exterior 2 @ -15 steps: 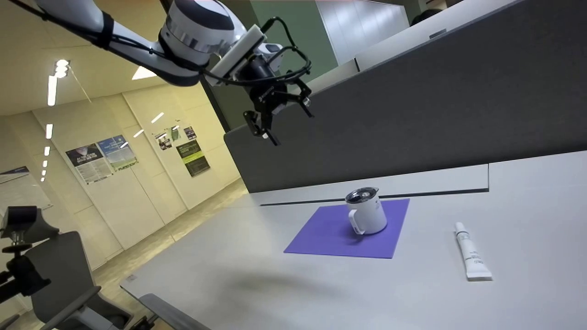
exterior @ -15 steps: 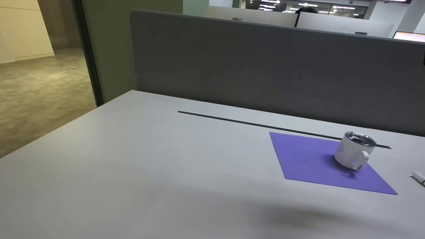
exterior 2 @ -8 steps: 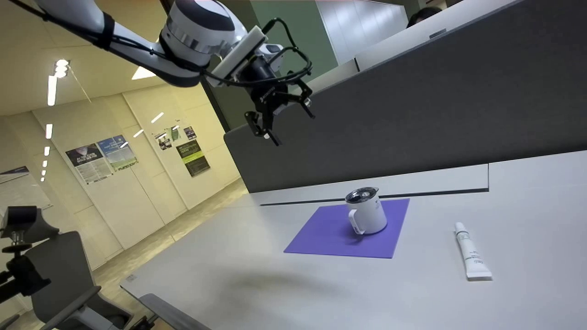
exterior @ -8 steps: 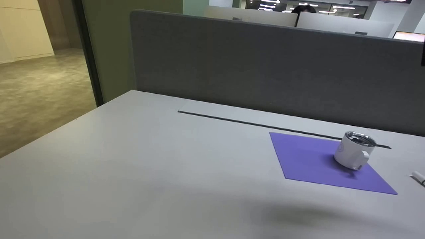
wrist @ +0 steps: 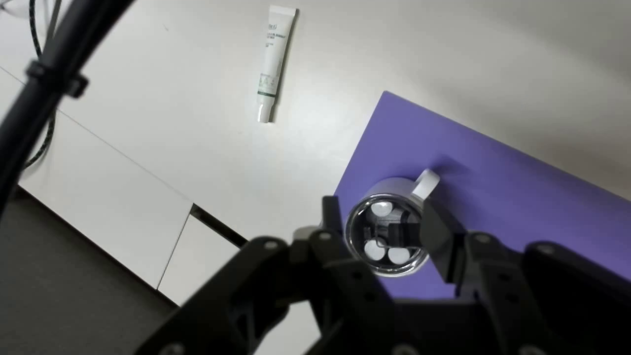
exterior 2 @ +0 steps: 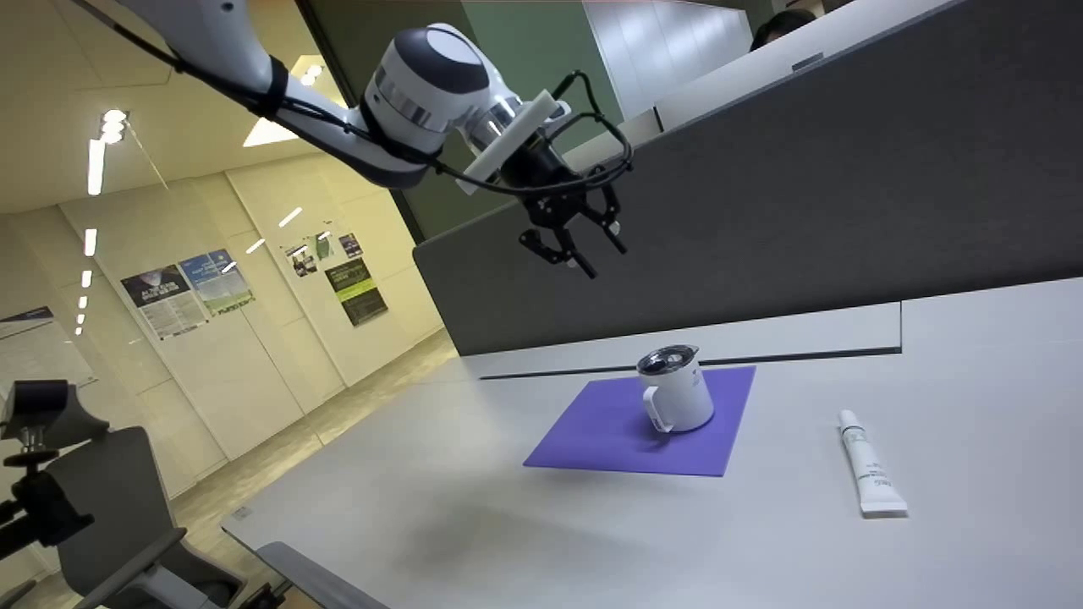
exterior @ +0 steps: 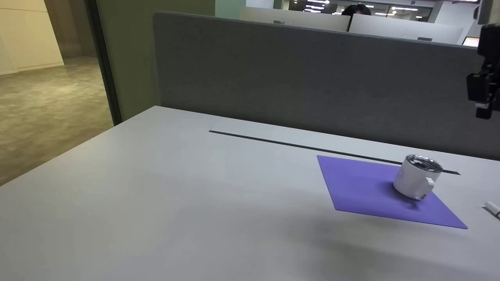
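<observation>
No full word can be read for certain. On the mug (exterior: 411, 182) stands a faint round emblem (exterior: 400, 174), with a small dark mark (exterior: 424, 196) low down beside the handle (exterior: 429, 183). The tube (wrist: 272, 59), lying apart from the mug, bears a short brand line (wrist: 272, 26) that seems to end in "G" and finer print (wrist: 275, 36) too small to read. On the wall (exterior 2: 288, 338) far beyond the mug, posters (exterior 2: 356, 291) carry blurred lettering.
</observation>
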`<state>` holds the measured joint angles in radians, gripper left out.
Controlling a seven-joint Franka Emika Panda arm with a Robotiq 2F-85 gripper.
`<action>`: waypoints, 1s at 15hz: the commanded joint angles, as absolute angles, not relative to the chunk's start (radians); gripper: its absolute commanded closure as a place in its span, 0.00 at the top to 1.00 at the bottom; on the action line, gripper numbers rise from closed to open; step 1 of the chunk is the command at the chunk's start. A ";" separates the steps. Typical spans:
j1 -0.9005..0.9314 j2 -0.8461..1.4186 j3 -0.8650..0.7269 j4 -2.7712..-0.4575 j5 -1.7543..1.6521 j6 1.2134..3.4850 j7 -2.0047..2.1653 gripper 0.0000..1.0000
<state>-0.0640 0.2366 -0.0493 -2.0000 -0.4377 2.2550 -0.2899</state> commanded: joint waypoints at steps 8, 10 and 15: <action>-0.093 0.515 -0.042 -1.772 -0.314 2.307 -0.374 0.00; -0.093 0.547 -0.038 -1.749 -0.300 2.306 -0.383 0.00; -0.080 0.574 -0.045 -1.744 -0.310 2.258 -0.363 0.00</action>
